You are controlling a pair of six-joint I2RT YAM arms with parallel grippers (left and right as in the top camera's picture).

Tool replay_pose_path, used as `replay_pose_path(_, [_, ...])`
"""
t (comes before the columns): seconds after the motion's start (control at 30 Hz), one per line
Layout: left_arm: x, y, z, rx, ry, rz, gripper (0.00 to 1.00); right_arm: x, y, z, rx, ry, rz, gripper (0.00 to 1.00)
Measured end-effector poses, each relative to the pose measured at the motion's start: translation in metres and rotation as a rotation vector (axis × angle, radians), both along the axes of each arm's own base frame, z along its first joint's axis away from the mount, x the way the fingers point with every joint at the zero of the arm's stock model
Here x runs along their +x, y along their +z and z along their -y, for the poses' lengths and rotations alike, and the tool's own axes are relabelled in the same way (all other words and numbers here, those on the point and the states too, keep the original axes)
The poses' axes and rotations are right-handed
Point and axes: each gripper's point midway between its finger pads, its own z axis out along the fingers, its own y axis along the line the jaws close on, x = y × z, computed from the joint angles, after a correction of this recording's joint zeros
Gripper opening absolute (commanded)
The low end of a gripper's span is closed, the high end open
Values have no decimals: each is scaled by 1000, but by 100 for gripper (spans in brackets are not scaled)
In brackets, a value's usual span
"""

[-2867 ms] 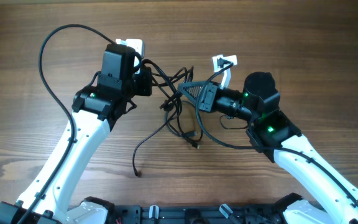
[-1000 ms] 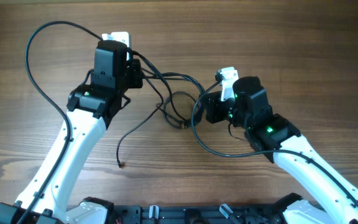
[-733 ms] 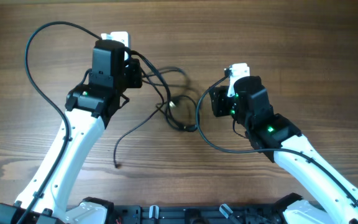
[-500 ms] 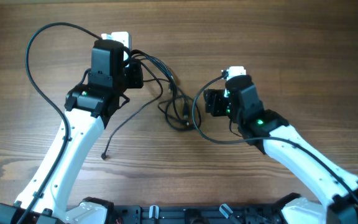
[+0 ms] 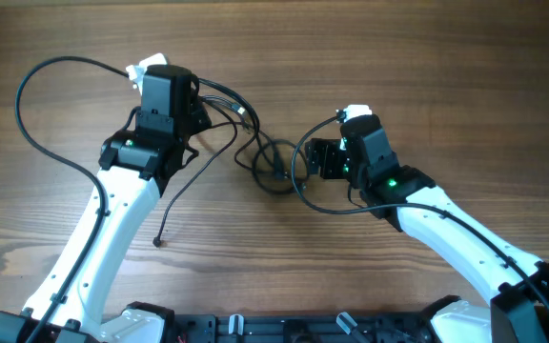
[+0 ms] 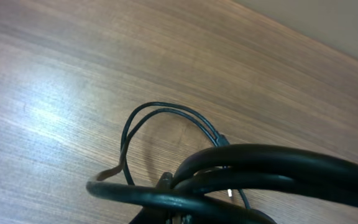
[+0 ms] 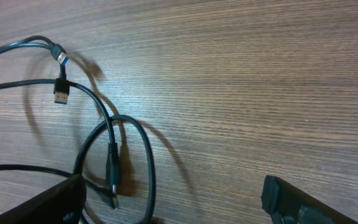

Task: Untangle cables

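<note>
On wood-grain table (image 5: 427,57), left gripper (image 5: 198,105) clamped on cables (image 6: 272,154), right gripper (image 5: 317,159) spread wide

The cables (image 5: 273,170) lie in a loose tangle on the wooden desk (image 5: 446,76) between the arms. Strands run into the left gripper (image 5: 201,107), whose jaws seem clamped on them. The right gripper (image 5: 315,159) sits just beside the tangle.

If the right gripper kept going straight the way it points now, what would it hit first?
Most likely the loose loop of the cables just ahead of the open right gripper, though depth is unclear.
</note>
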Motion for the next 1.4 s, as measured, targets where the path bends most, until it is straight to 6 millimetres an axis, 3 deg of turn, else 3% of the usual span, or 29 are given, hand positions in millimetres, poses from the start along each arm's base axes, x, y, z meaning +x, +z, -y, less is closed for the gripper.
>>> replay_pose_path(0.1, [-8,-7,-4,0,25,-41,19,0,3,-5,24,18,5,94])
replay_pose_path(0.13, [-10,-9,-5,4,28,-53,27,0,3,-6,29,22,6,94])
replay_pose_path(0.2, [-17,-15,-6,10,32,-90,64,0,5,-9,41,31,9,94])
replay_pose_path(0.23, [-21,-18,-7,11,38,-111,73,1,6,-10,48,37,11,94])
replay_pose_path(0.33, [-32,-26,-7,12,30,-165,82,1,7,-13,58,44,13,94])
replay_pose_path(0.57, [-42,-33,-5,2,18,-219,90,-1,7,-15,67,56,8,96])
replay_pose_path(0.67, [-46,-35,-6,4,17,-235,100,-1,7,-16,74,63,7,96])
replay_pose_path(0.83, [-46,-35,-8,-1,42,-236,100,-4,20,-38,110,222,66,96])
replay_pose_path(1.03, [-42,-34,-31,-23,150,-217,100,-15,44,-70,171,481,183,96])
replay_pose_path(1.17, [-37,-31,-61,-37,248,-193,100,-17,61,-84,198,595,283,97])
replay_pose_path(1.4, [-38,-31,-82,-38,306,-192,100,-13,57,-108,209,675,369,99])
